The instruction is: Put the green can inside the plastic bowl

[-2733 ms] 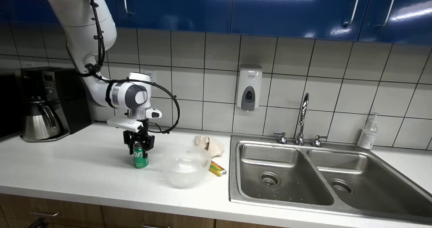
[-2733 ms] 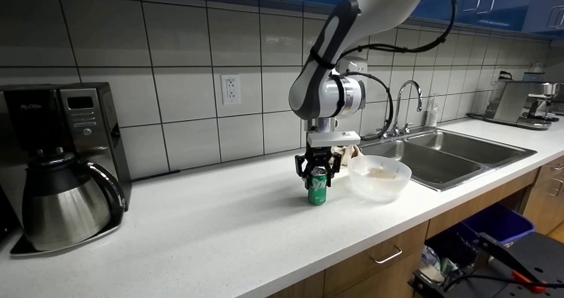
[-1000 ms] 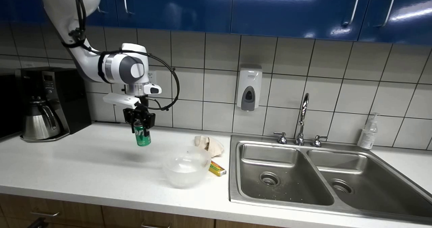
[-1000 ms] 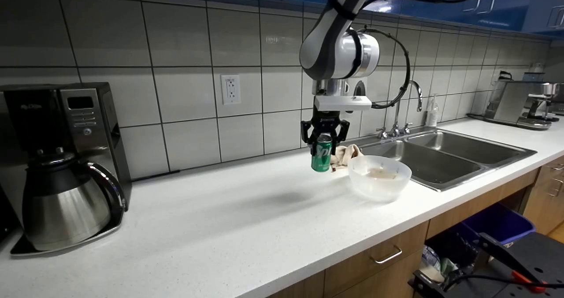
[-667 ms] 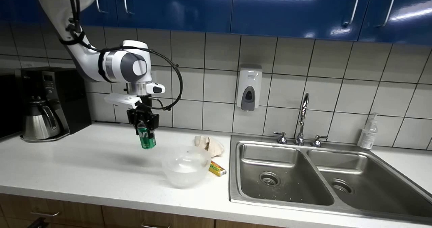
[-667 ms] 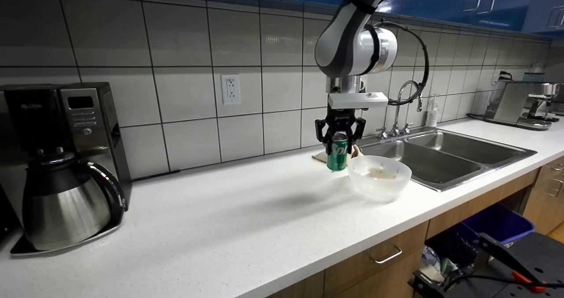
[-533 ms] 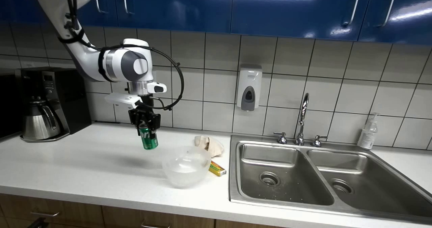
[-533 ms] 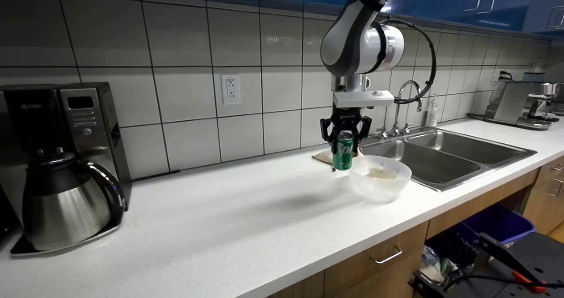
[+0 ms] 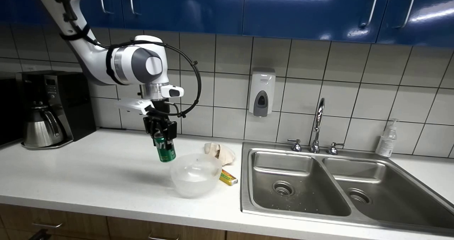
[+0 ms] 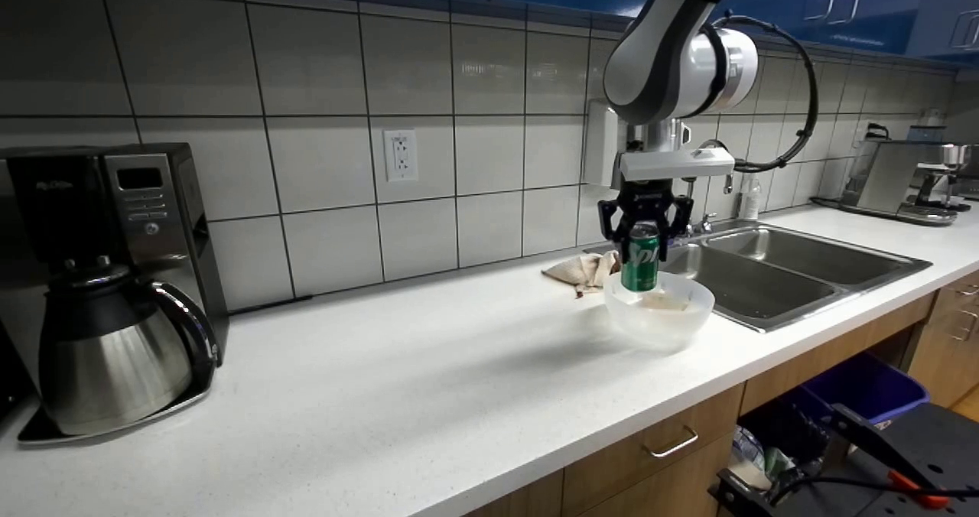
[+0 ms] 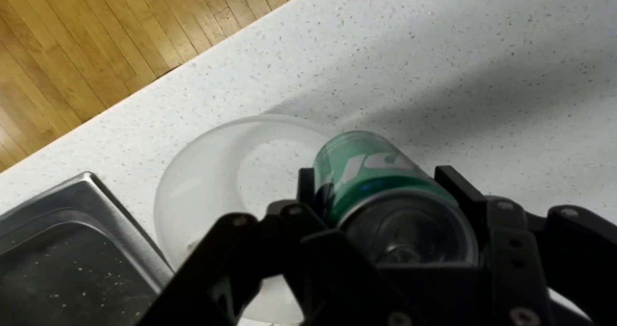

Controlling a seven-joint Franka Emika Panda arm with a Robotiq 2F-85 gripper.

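Observation:
The green can is held upright or slightly tilted above the counter; it also shows in an exterior view and the wrist view. My gripper is shut on its upper part, with one finger on each side, as the wrist view shows. The translucent plastic bowl stands on the counter. In an exterior view the can's lower end overlaps the bowl's near rim; in another it hangs beside and above the rim. In the wrist view the bowl lies left of and below the can, partly hidden by the gripper.
A beige cloth and a yellow packet lie between the bowl and the steel sink. The faucet rises behind the sink. A coffee maker stands at the counter's other end. Blue cabinets hang above.
The can has been lifted off the counter in my gripper and carried sideways toward the bowl. Over the last half second it moved closer to the bowl's rim. The bowl has not moved.

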